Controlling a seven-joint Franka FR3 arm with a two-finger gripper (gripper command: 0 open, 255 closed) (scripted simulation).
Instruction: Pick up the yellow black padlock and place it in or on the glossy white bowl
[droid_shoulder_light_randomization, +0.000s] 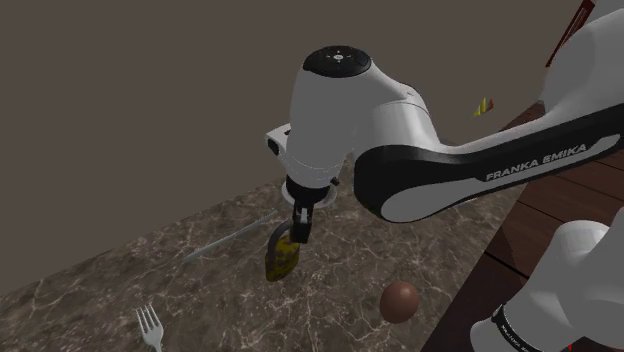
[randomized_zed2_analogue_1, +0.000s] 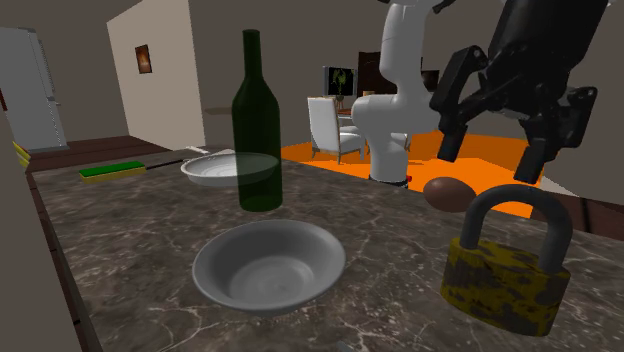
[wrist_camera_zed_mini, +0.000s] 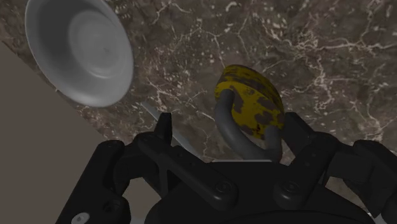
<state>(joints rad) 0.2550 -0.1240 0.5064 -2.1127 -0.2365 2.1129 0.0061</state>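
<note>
The claw is hanging wide open over the padlock, which is standing on the worktop near the bowl. It is looking heavy, rigid and slick, so pinching the shackle seems safest.

The marble counter carries one yellow-and-black padlock. There are two pale bowls, a deeper bowl and a shallower bowl. There is one dark green bottle, one brown ball, one fork and one green-and-yellow block.

The arm bears white lettering, "FRANKA EMIKA", on its dark band. Small print on the lower link is illegible.
</note>
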